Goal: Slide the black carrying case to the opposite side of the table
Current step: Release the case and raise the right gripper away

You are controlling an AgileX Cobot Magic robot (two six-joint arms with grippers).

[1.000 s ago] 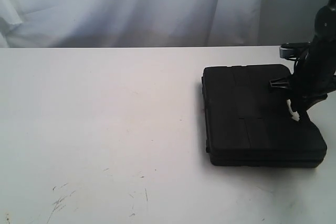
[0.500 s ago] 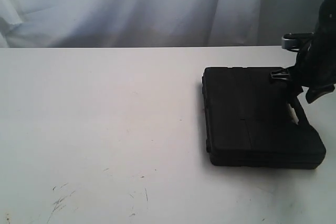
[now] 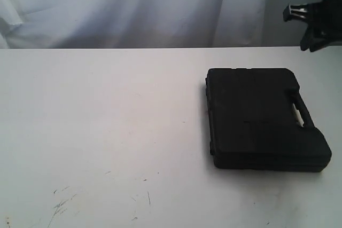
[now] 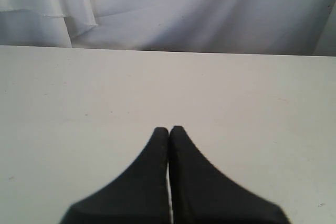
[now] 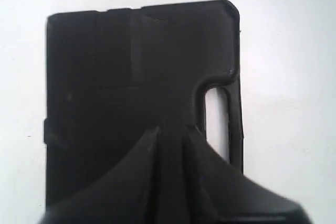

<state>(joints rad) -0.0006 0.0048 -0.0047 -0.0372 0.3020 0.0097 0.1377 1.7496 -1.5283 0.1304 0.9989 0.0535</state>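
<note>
The case (image 3: 256, 116) lies flat on the table's (image 3: 107, 132) right side, its long axis seemingly near-to-far and its handle slot facing right. The right gripper (image 5: 170, 132) hangs above it, slightly parted and empty; the left gripper (image 4: 168, 129) is closed, empty, elsewhere

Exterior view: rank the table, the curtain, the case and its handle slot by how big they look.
1. table
2. curtain, which hangs farther back and is cut off by the frame, so it may really be bigger
3. case
4. handle slot, clearly smallest
</note>
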